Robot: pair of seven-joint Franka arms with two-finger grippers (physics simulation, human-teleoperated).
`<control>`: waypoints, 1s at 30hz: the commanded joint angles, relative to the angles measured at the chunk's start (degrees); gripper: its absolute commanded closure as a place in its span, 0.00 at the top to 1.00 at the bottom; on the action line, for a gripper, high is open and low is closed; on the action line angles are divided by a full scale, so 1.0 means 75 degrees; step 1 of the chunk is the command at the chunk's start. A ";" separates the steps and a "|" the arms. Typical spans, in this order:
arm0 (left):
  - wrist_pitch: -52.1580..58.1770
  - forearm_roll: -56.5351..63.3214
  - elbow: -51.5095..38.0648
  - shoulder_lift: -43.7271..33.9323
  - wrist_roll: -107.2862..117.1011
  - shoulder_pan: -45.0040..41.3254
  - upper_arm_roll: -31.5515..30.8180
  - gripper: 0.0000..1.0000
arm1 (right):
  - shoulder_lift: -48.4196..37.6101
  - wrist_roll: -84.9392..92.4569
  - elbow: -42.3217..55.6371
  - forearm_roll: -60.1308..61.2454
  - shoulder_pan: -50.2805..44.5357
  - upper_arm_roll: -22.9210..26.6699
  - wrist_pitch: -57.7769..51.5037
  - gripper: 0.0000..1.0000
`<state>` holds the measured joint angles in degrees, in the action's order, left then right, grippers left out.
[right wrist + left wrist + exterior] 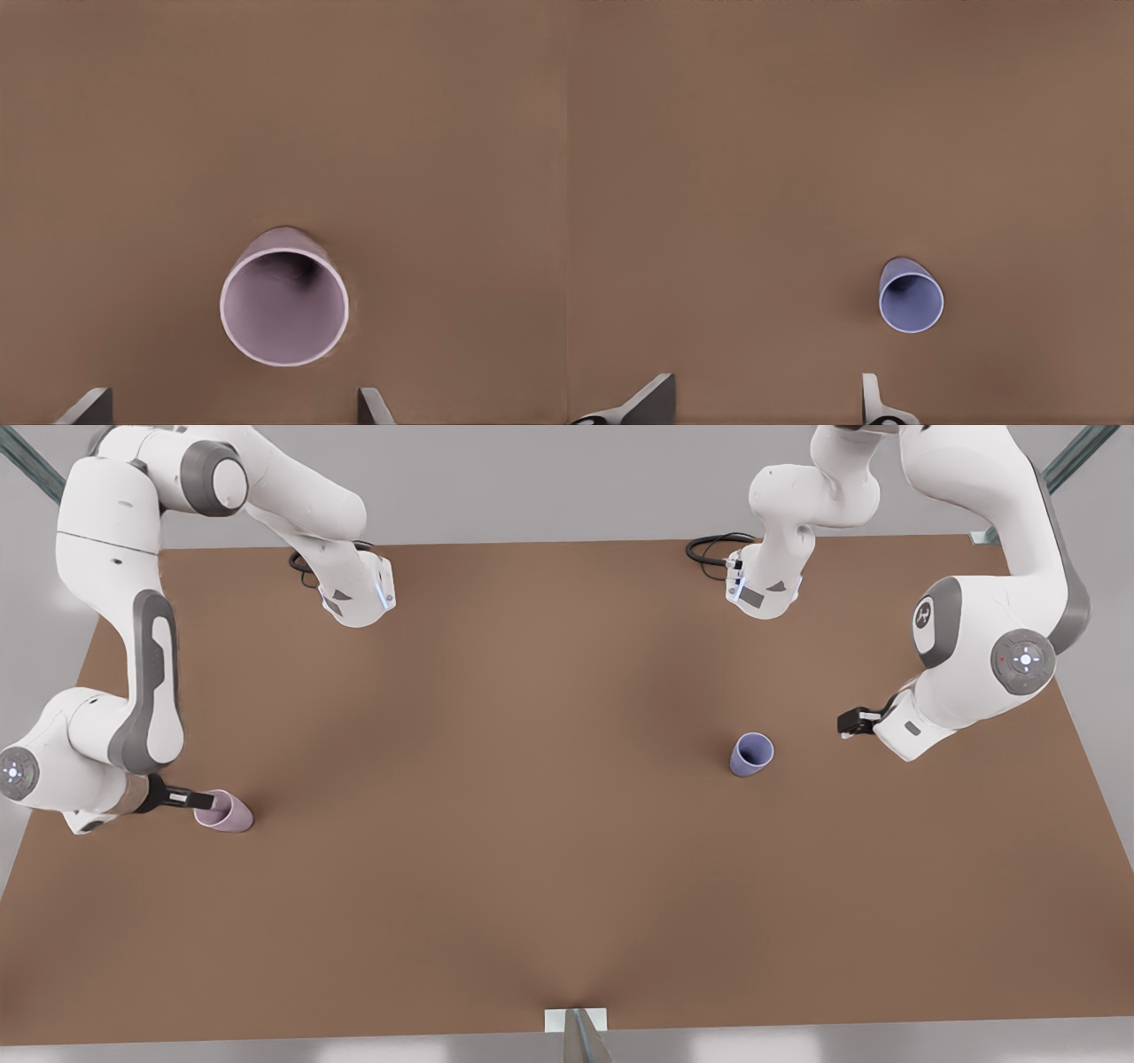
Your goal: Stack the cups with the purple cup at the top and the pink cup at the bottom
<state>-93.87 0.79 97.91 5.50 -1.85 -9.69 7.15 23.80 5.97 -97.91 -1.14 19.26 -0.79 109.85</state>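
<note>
We're hovering over a plain brown table with grey walls behind, right gripper fingers apart above the pink cup, left gripper spread near the purple cup

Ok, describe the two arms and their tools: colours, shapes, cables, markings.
Both arms are glossy white, rounded segments with dark grey joint bands and round grey caps bearing small lit dots. A black cable loops beside each arm. The left tool, at the front view's right near the purple cup, and the right tool, at its left by the pink cup, have slim black fingers.
</note>
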 commanded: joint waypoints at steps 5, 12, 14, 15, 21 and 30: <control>0.0000 0.0001 0.0012 0.0040 0.0000 0.0003 0.0008 1.00 | 0.0354 -0.0035 -0.0012 0.0023 0.0151 0.0000 0.0200 1.00; 0.0000 0.0001 0.0000 0.0110 0.0000 0.0003 0.0008 1.00 | 0.0694 0.0012 -0.0012 0.0035 0.0268 0.0000 0.0728 1.00; 0.0000 0.0001 0.0000 0.0110 0.0000 0.0003 0.0008 1.00 | 0.0705 0.0153 -0.0071 0.0011 0.0444 0.0000 0.0763 1.00; 0.0012 0.0001 0.0000 0.0110 0.0000 0.0003 0.0008 1.00 | 0.0799 0.0153 -0.0071 0.0011 0.0455 0.0000 0.0775 1.00; 0.0012 0.0001 0.0000 0.0134 0.0000 0.0003 -0.0004 1.00 | 0.0987 0.0235 -0.0141 -0.0012 0.0385 0.0000 0.0810 0.72; 0.0000 0.0001 0.0000 0.0192 0.0000 0.0015 0.0008 1.00 | 0.1186 0.0739 -0.0164 -0.0024 0.0432 0.0000 0.1080 0.50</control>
<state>-93.87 0.79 97.91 6.95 -1.85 -9.60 7.17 32.70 11.59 -99.14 -1.32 22.51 -0.84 117.95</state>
